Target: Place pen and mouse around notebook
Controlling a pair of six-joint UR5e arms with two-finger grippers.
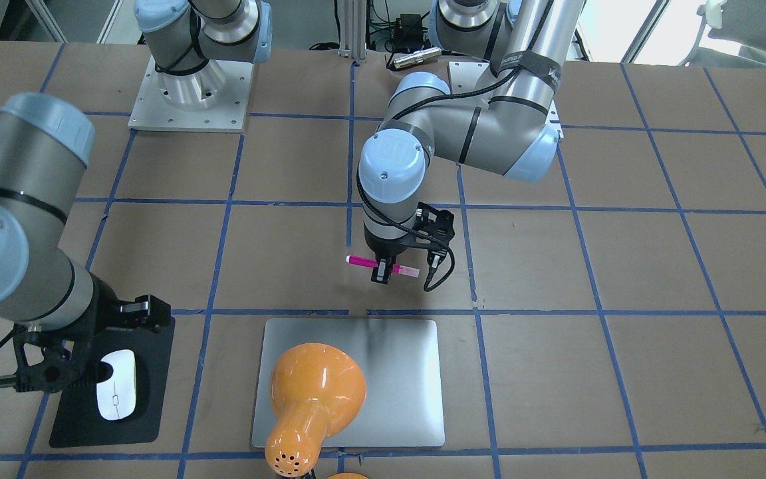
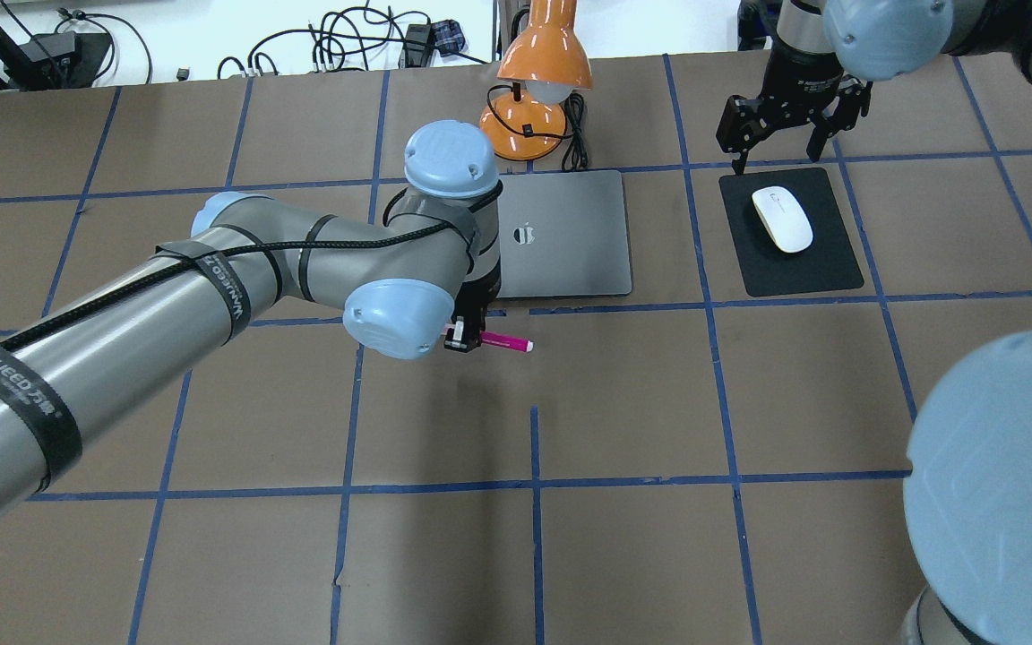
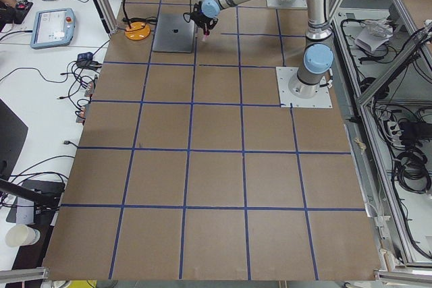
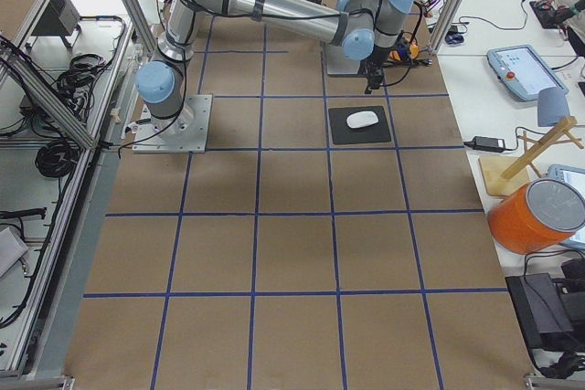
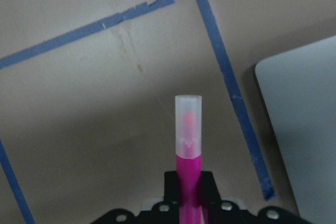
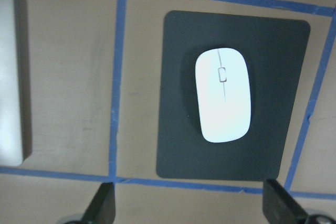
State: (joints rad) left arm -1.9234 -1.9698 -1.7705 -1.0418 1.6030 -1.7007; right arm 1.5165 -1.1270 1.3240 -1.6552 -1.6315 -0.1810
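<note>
The left gripper (image 1: pixel 382 271) pinches the pink pen (image 1: pixel 360 261) flat and level, just beside the grey notebook (image 2: pixel 570 237); the right gripper (image 2: pixel 776 157) hangs with fingers wide apart by the white mouse (image 2: pixel 782 219), which lies on a black mat (image 2: pixel 803 269).

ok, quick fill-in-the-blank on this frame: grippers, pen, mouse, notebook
1. The left gripper is shut on the ____.
2. The mouse lies on a mat coloured ____.
3. The right gripper, at that mat's far edge, is ____.
4. The lamp standing by the notebook is coloured ____.
Missing: pen; black; open; orange.
</note>
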